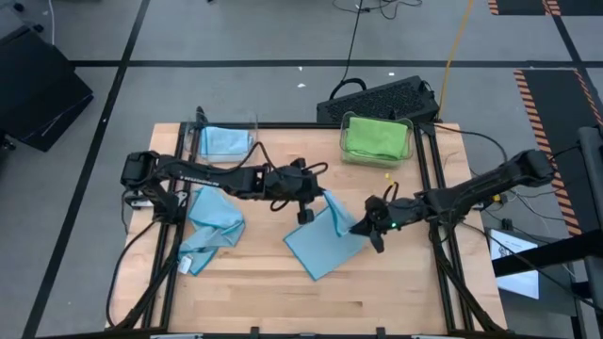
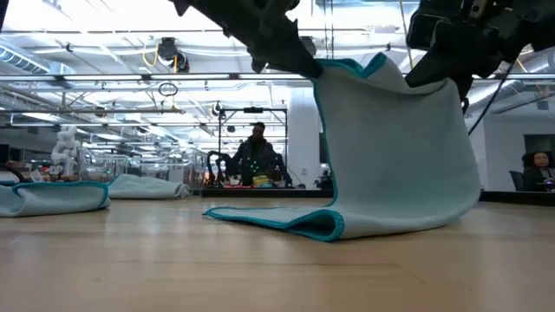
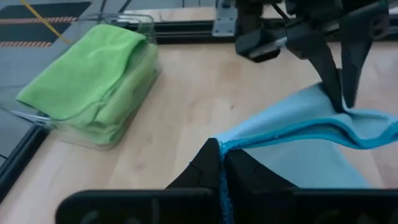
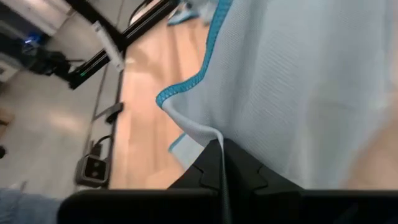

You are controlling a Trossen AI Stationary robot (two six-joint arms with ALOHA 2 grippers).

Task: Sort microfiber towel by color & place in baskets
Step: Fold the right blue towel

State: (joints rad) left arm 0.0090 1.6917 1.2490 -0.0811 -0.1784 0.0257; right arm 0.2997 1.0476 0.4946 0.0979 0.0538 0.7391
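I have the blue towel (image 1: 325, 243) pinched at two corners and lifted between both arms near the middle of the counter (image 1: 377, 292): the left tool (image 1: 311, 201) is clenched on the far-left corner, the right tool (image 1: 370, 226) is clenched on the right corner, and the rest of the cloth hangs down with its lower edge folded on the wood. The worry I see first is the thinness of each pinch; in both wrist views only the hem sits between the fingers, so any pull apart by the arms could strip a corner out and drop the cloth in a heap. A second risk is the dragging lower edge, which could catch on the wood and twist the fold as I carry it. The blue basket (image 1: 226, 141) sits at the far left with a blue towel already inside, and the green basket (image 1: 377, 141) with its green towels (image 3: 93, 74) sits at the back, just right of centre, closer to this cloth, so a careless path ends in the wrong bin. Another blue towel (image 1: 212, 226) lies crumpled on the left, beside the left arm, and a swing that way may snag it. From the low view I cannot quite judge how much cloth rests on the counter.
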